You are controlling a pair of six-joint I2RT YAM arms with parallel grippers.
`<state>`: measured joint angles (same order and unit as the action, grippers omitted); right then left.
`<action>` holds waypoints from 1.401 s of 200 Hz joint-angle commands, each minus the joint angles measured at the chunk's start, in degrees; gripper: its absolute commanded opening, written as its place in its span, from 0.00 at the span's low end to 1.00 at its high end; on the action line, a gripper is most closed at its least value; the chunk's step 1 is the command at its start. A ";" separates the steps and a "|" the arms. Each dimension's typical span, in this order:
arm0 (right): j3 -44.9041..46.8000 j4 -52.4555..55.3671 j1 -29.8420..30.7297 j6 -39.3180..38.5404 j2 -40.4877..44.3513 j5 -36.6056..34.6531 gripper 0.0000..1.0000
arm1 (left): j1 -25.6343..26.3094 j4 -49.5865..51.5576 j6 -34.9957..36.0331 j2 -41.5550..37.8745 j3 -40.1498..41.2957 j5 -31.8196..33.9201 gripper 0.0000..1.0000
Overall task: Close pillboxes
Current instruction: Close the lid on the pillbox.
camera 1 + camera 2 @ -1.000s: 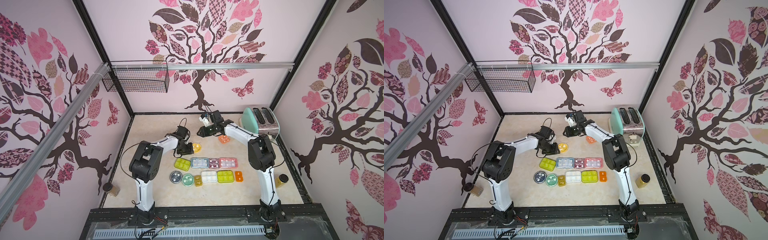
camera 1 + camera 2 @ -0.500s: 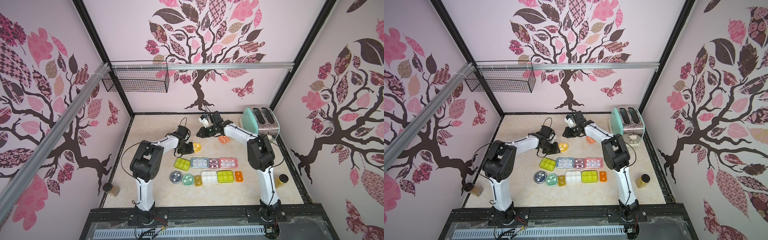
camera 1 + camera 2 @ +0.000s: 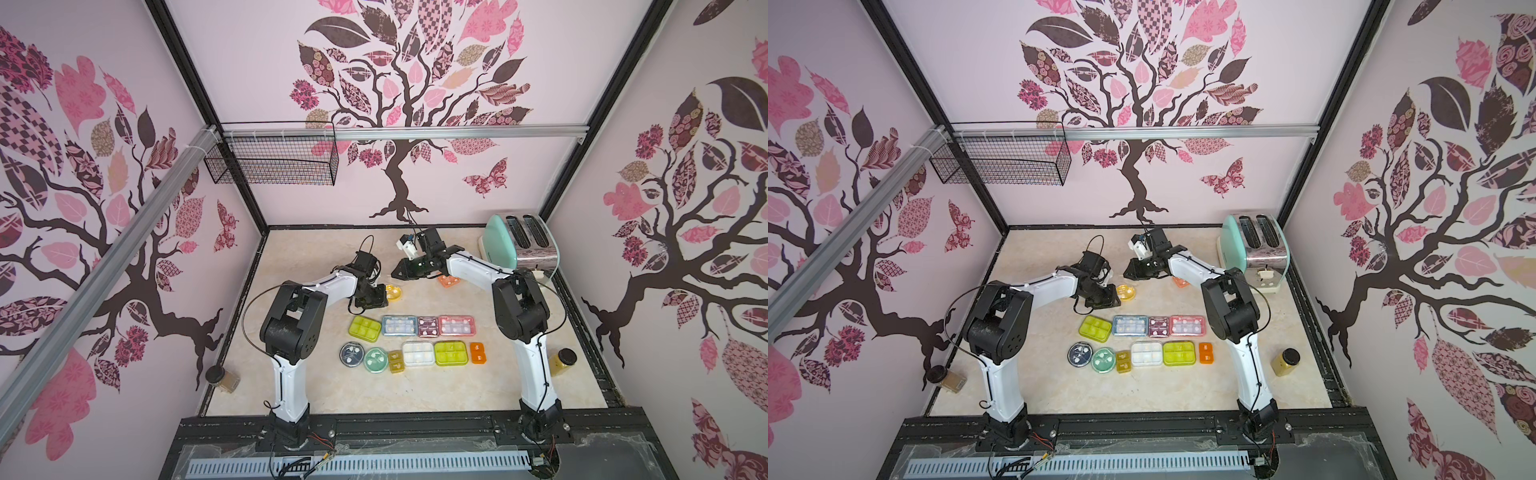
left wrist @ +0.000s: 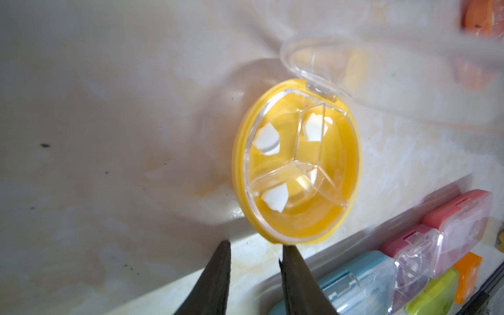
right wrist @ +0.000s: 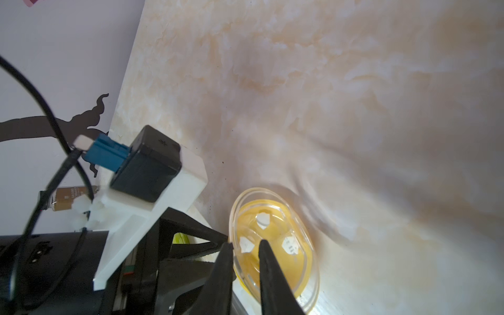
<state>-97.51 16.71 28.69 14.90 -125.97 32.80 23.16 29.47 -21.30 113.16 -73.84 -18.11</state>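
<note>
One yellow pillbox [image 4: 297, 163] open | left jaws spread | right jaws slightly apart | jar [image 5: 69, 200] label GROUND

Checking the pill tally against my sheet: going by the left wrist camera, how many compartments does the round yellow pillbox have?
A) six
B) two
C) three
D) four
C: in the left wrist view the round yellow pillbox is split inside in a Y shape into three compartments, each holding one white pill.
</note>
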 commanded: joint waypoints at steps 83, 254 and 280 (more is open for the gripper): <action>6.63 -4.84 1.85 3.22 1.96 0.93 0.21 | 0.49 1.55 -0.43 -5.24 2.10 1.08 0.35; 11.51 -3.17 2.60 6.81 6.18 -11.93 0.67 | -3.99 6.87 3.45 -0.50 -11.97 1.38 0.80; 11.34 -2.82 2.69 6.55 5.69 -13.36 0.68 | -4.65 6.63 3.63 2.94 -13.93 0.72 0.77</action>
<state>-86.32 13.26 31.22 21.12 -119.85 21.21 19.22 34.89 -18.85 112.95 -86.11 -16.69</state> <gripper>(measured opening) 0.677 0.787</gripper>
